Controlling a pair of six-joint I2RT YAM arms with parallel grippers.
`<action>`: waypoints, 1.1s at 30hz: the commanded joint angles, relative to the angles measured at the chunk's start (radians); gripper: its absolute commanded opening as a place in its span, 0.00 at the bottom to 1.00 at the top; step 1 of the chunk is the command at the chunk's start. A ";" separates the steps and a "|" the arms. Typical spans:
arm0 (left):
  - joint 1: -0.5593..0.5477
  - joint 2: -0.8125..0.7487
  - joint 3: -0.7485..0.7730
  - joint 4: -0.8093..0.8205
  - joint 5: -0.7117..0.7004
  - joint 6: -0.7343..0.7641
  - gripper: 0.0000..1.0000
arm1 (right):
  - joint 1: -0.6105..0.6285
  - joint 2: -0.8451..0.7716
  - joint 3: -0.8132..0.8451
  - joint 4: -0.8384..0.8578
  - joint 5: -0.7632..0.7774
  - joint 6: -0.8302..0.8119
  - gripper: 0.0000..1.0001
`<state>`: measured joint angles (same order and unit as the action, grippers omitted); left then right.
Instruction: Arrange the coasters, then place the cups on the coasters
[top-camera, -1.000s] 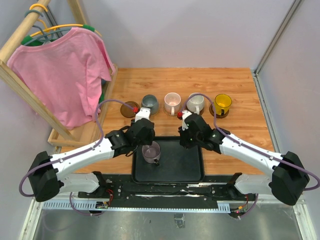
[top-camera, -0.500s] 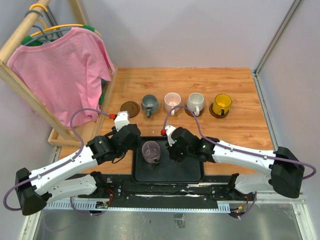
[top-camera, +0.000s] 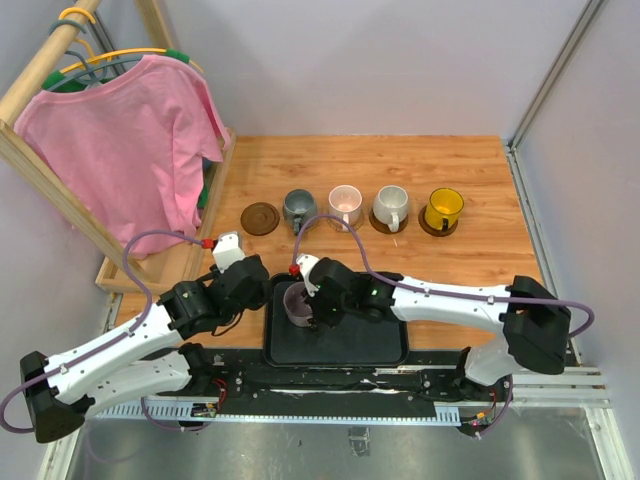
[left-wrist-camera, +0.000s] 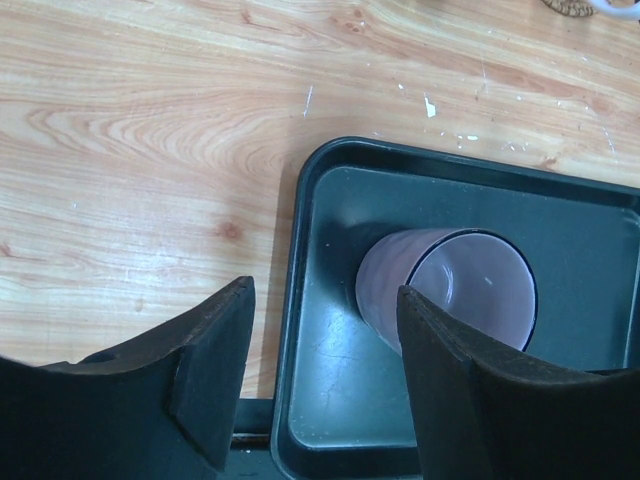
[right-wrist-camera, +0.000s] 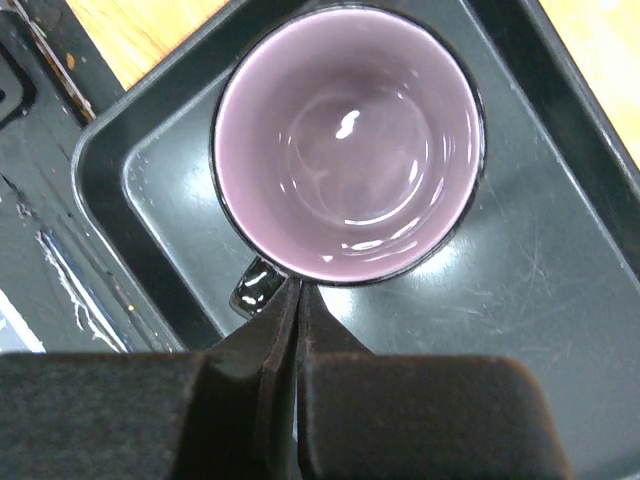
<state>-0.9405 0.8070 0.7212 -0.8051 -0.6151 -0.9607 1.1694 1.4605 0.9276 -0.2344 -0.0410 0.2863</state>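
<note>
A mauve-purple cup (top-camera: 298, 303) stands upright in the black tray (top-camera: 380, 345); it also shows in the right wrist view (right-wrist-camera: 348, 140) and the left wrist view (left-wrist-camera: 450, 290). My right gripper (top-camera: 313, 307) is shut with nothing between its jaws, and its tips (right-wrist-camera: 298, 290) sit at the cup's rim beside the dark handle (right-wrist-camera: 250, 290). My left gripper (top-camera: 258, 292) hangs open (left-wrist-camera: 325, 335) over the tray's left rim (left-wrist-camera: 300, 250), clear of the cup. At the back stand the grey-blue (top-camera: 299, 208), pale pink (top-camera: 345, 203), off-white (top-camera: 390, 205) and yellow (top-camera: 445, 207) cups. A bare dark brown coaster (top-camera: 260, 217) lies left of them.
A wooden clothes rack with a pink T-shirt (top-camera: 130, 140) stands at the left, its base (top-camera: 165, 268) along the table's left edge. Dark coasters peek out under the off-white (top-camera: 377, 223) and yellow (top-camera: 436, 228) cups. A wall edge (top-camera: 525, 200) bounds the right side.
My left arm has drawn back toward the near left, off the mauve-purple cup. My right arm has swung left across the tray until its shut tips reached that cup.
</note>
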 joint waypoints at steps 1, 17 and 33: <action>-0.009 0.003 -0.002 -0.007 -0.035 -0.028 0.63 | 0.034 0.044 0.071 0.030 -0.024 -0.020 0.01; -0.009 -0.020 0.005 -0.014 -0.051 -0.010 0.64 | 0.053 0.120 0.137 0.043 -0.230 -0.024 0.01; -0.010 -0.014 0.029 0.064 0.205 0.130 0.82 | 0.022 -0.344 0.027 -0.251 0.413 -0.013 0.59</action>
<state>-0.9405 0.7792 0.7216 -0.7654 -0.5198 -0.8696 1.2114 1.2026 1.0111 -0.3511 0.0975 0.2413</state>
